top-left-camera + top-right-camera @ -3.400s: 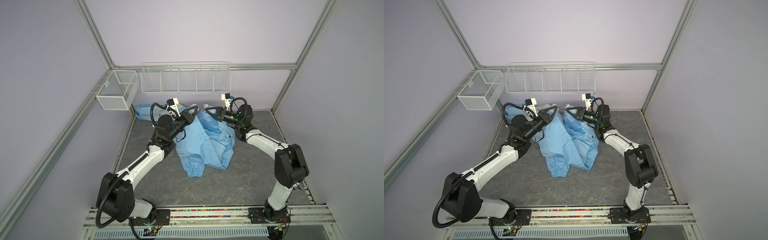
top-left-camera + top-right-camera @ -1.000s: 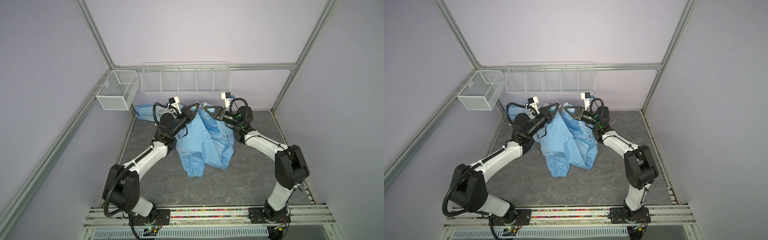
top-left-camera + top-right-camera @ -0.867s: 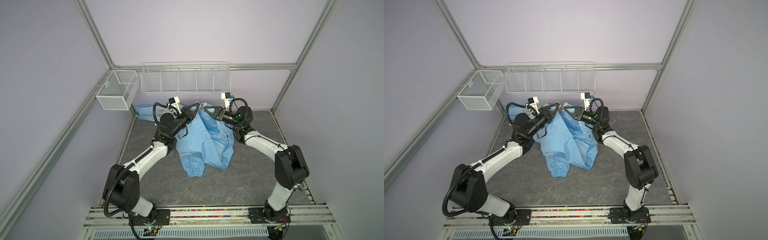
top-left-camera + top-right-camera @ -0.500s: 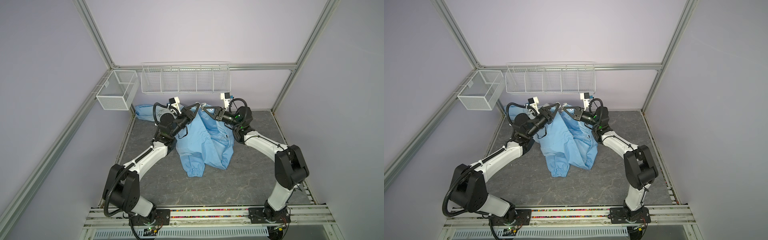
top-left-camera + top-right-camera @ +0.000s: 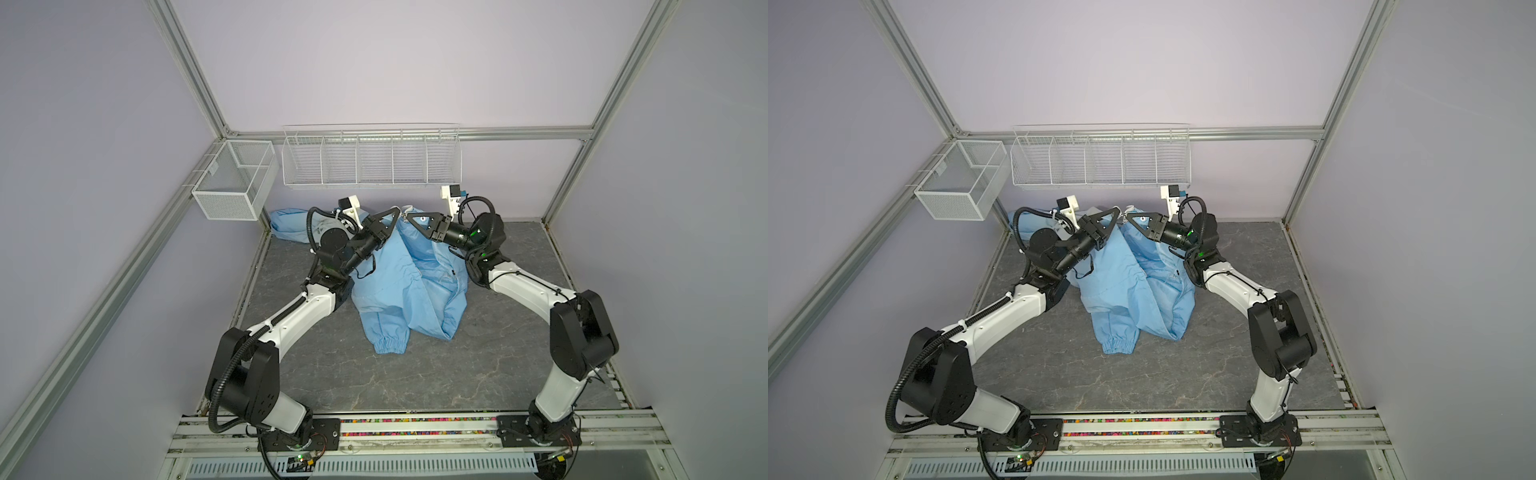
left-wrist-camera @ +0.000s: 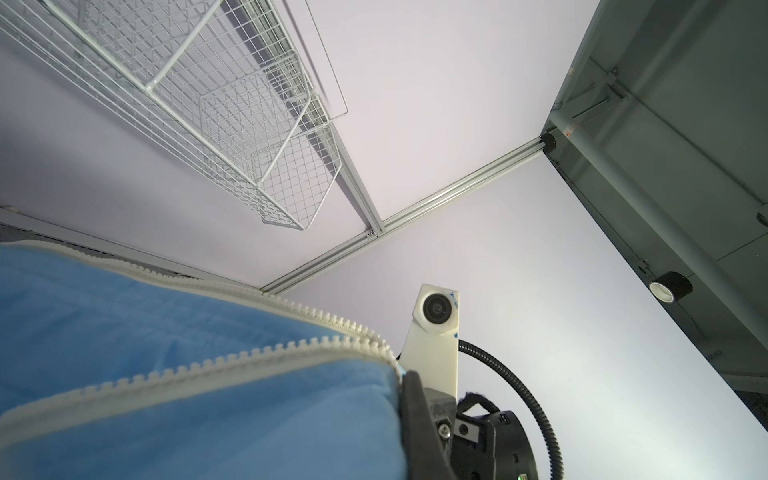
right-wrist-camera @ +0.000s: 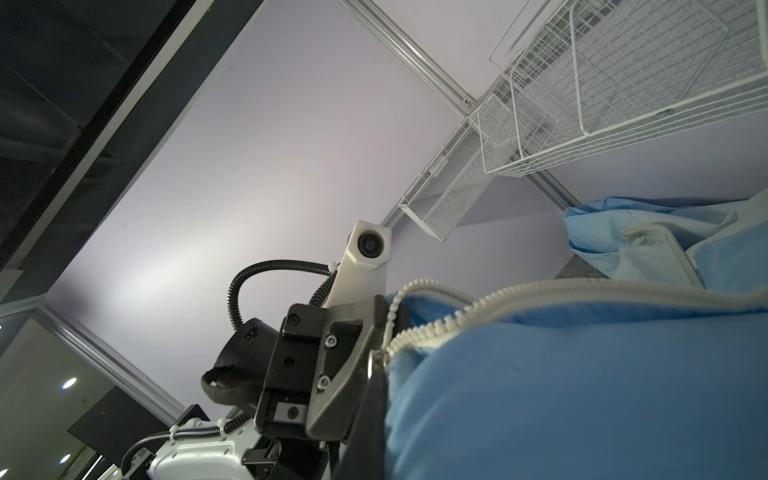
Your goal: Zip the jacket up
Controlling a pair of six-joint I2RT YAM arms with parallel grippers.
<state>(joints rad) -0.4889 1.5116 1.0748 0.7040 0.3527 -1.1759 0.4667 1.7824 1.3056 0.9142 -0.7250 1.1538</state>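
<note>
The light-blue jacket (image 5: 409, 286) (image 5: 1133, 286) hangs from both grippers near the back wall, and its lower part and a gathered cuff (image 5: 388, 345) lie on the grey mat. My left gripper (image 5: 395, 212) (image 5: 1116, 213) and right gripper (image 5: 409, 217) (image 5: 1128, 217) point at each other, tips almost touching, each shut on the jacket's top edge. In the left wrist view the cream zipper (image 6: 232, 365) runs across blue fabric that hides my own jaws. In the right wrist view the zipper (image 7: 498, 299) ends at a small metal pull (image 7: 376, 360) by the left gripper's fingers.
A white wire rack (image 5: 370, 162) hangs on the back wall just above the grippers. A mesh box (image 5: 232, 183) is fixed at the back left corner. One sleeve (image 5: 291, 222) trails toward that corner. Bare grey mat (image 5: 374, 382) lies in front.
Compared with a few seconds ago, the left arm has reached farther back and both gripper tips have drawn closer together. Over the last second nothing has visibly moved.
</note>
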